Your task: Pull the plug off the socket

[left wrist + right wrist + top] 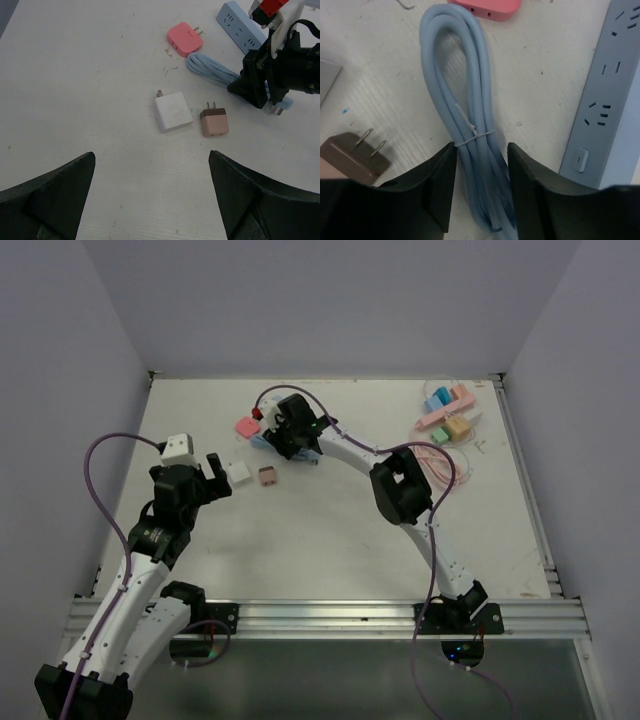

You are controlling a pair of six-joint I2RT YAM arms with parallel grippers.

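The light blue power strip [607,90] lies flat, and the sockets that show hold no plug. It also shows in the left wrist view [240,27]. Its coiled blue cable [465,75] is tied with a zip tie. My right gripper [481,146] straddles the cable and is closing on it, low over the table [280,440]. A pink plug [184,39], a white plug [173,111] and a brown plug [214,122] lie loose on the table. My left gripper [151,155] is open and empty, just short of the white plug [239,472].
The strip's own blue plug [282,106] lies under the right gripper's body. A pile of coloured plugs and strips [450,410] with thin cords sits at the back right. The right arm [400,490] arches across the table's middle.
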